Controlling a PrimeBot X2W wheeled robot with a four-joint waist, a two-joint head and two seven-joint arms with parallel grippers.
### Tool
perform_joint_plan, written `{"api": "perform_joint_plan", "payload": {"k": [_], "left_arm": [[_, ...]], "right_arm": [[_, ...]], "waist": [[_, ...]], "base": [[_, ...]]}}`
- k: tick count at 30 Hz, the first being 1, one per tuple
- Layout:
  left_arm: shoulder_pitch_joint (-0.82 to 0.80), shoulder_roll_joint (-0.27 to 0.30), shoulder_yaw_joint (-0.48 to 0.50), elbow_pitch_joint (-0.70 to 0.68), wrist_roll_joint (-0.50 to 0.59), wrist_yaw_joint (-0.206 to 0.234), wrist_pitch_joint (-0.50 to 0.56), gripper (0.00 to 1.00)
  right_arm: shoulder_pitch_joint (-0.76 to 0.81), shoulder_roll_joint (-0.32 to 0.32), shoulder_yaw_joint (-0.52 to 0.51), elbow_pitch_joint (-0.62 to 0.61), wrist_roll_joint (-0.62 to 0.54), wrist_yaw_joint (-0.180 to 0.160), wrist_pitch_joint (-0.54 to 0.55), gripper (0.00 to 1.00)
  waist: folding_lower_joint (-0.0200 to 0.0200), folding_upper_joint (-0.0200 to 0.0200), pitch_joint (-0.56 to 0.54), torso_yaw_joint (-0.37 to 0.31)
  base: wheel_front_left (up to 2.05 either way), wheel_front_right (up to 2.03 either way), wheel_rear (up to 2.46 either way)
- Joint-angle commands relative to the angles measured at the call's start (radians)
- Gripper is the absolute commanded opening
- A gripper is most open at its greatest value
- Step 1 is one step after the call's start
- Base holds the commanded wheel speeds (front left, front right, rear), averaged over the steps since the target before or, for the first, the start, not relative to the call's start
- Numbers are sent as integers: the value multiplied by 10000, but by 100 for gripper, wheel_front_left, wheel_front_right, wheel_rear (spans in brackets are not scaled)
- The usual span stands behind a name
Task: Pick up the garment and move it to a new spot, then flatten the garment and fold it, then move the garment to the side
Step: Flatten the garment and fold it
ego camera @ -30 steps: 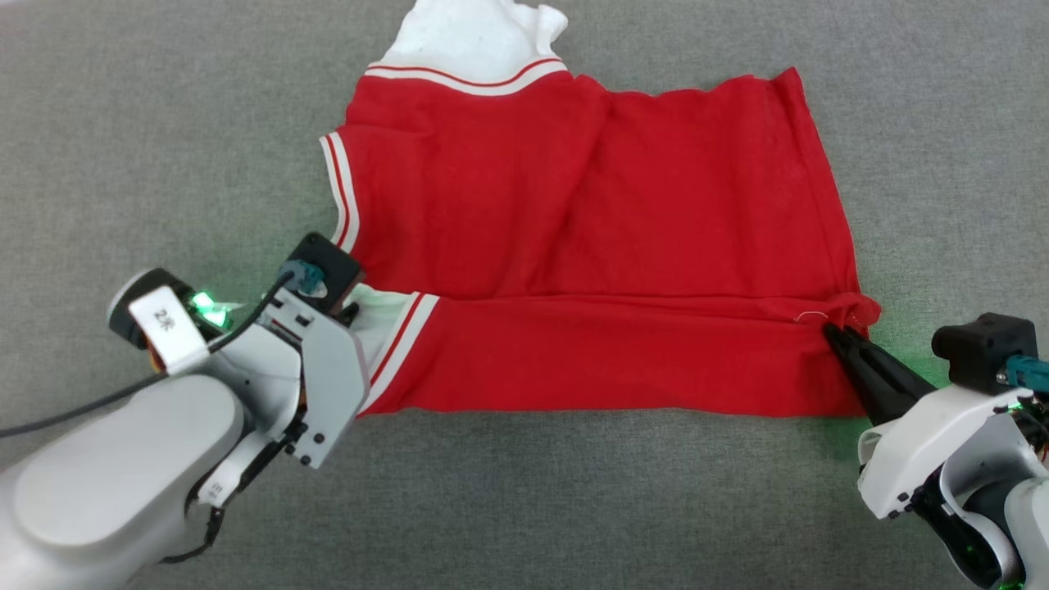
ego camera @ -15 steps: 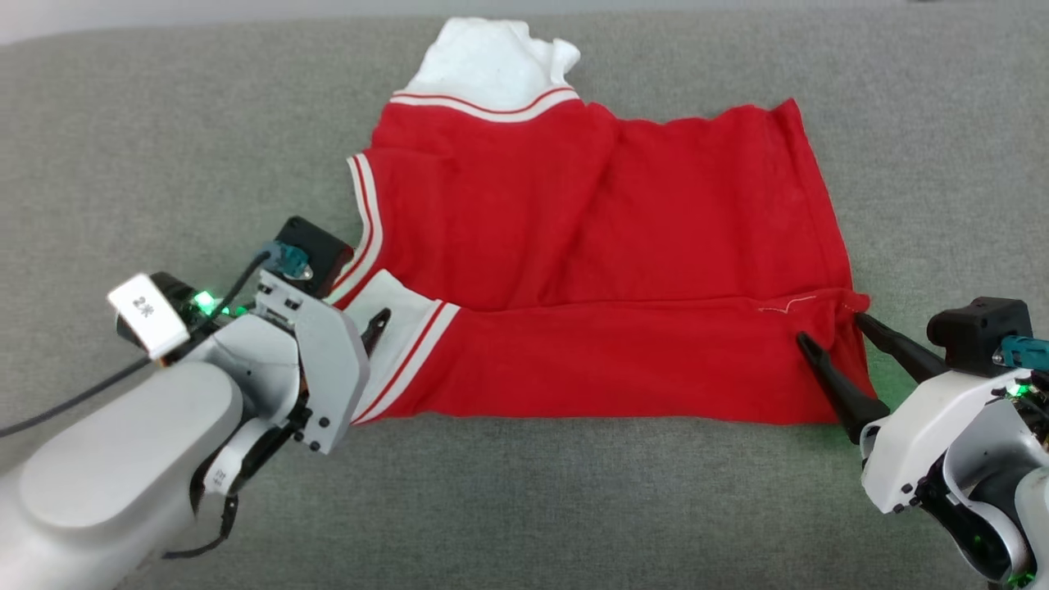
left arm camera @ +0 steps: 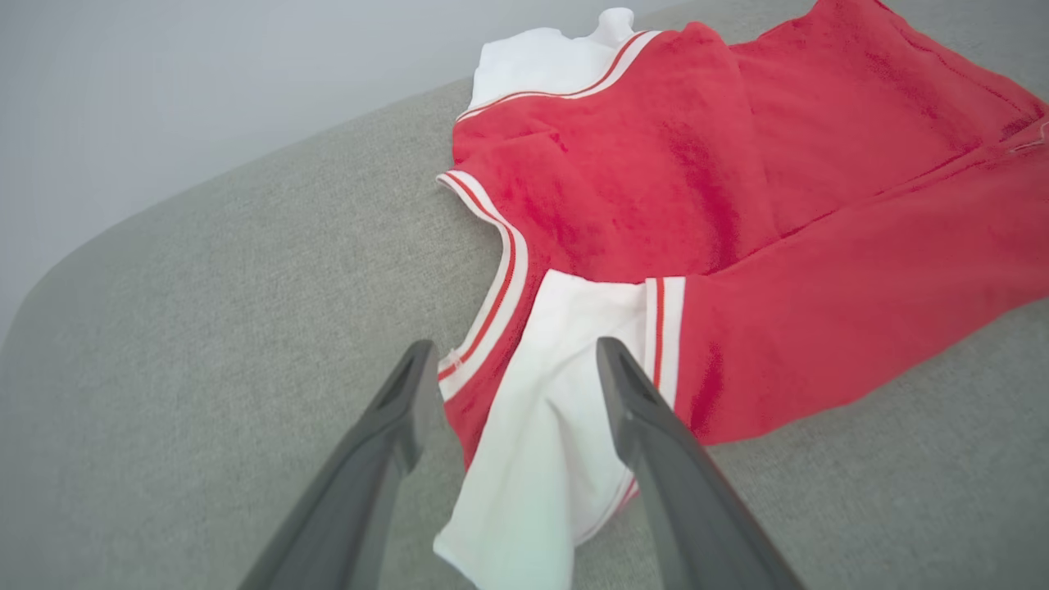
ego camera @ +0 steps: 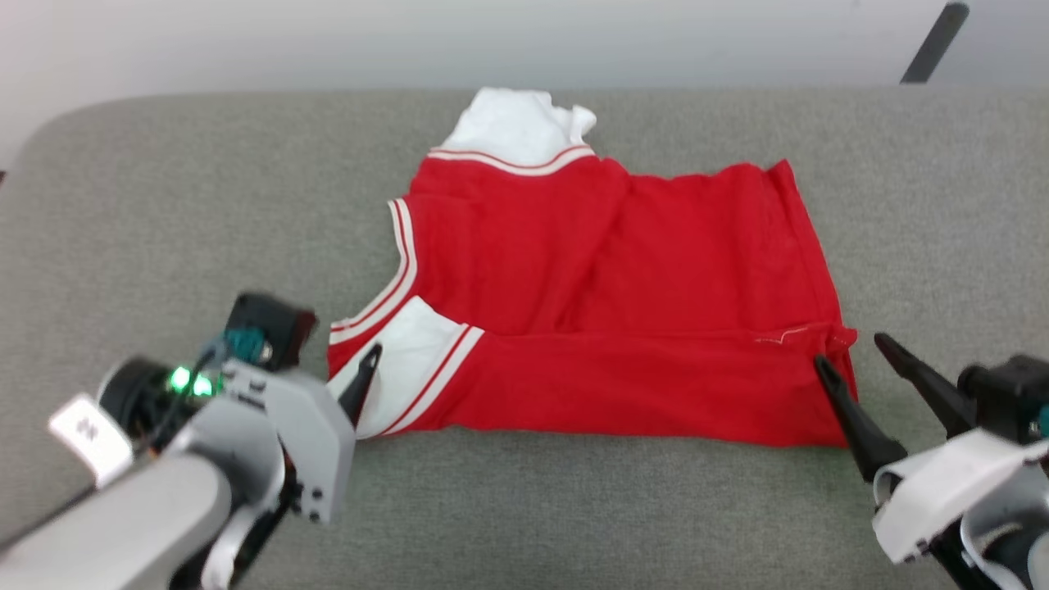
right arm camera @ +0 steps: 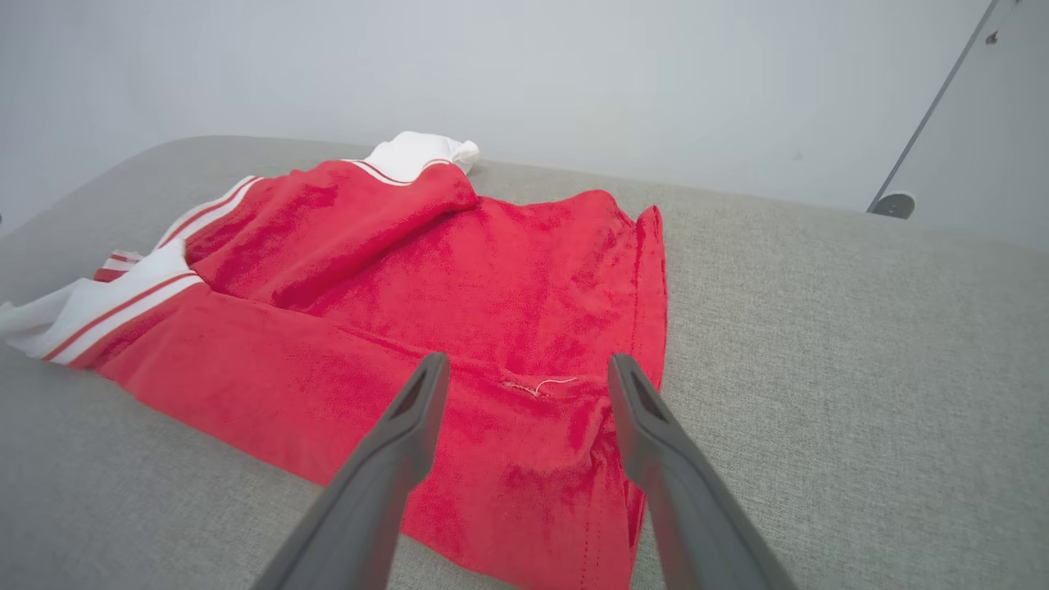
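I have the garment (ego camera: pixel 623 287) lying flat across the grey worktop (ego camera: pixel 164 205), its near long edge folded up over the red body. My left pincer (left arm camera: pixel 515 352) is spread over the white near sleeve, and my right pincer (ego camera: pixel 851 352) is spread at the hem corner; neither pinches cloth. I judge the moving and flattening done and one fold laid. The far sleeve side, further folds and the shift aside remain.

You have a grey, cloth-covered worktop (ego camera: pixel 164 205) with a rounded far-left corner. The garment (ego camera: pixel 606 270) lies flat on it, plain red side up. Its near long edge is folded over onto itself, with one white sleeve at the far edge and another at the near-left corner.
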Motion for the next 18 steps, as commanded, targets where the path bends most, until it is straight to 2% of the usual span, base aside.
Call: {"api": "perform_joint_plan", "payload": {"k": [1,5,9,14,18], "left_arm": [[248,63,34,-146,-39,181,-86,100],[1067,366,204,-826,-283,976,-455,100],[1779,607,383,-1402,-655,1508,-760,100],[2178,921,526,-1640,-954,1659,-841,100],[2180,1087,636,-1478,-1294,1427,-642,100]], "right_arm": [[197,34,-53,-97,-121,-11,-163,100],[780,288,-373,-429,-479,-11,-893,100],[1350,631,-736,-769,-765,-11,-1383,100],[1898,1086,-1152,-1116,-915,-11,-1545,100],[2096,1357,-1400,-1287,-961,-11,-1517,100]], "waist": [[0,0,-337,136],[0,0,-680,180],[0,0,-874,133],[0,0,-912,-77],[0,0,-791,-349]], "base": [[0,0,0],[0,0,0],[0,0,0],[0,0,0],[0,0,0]]}}
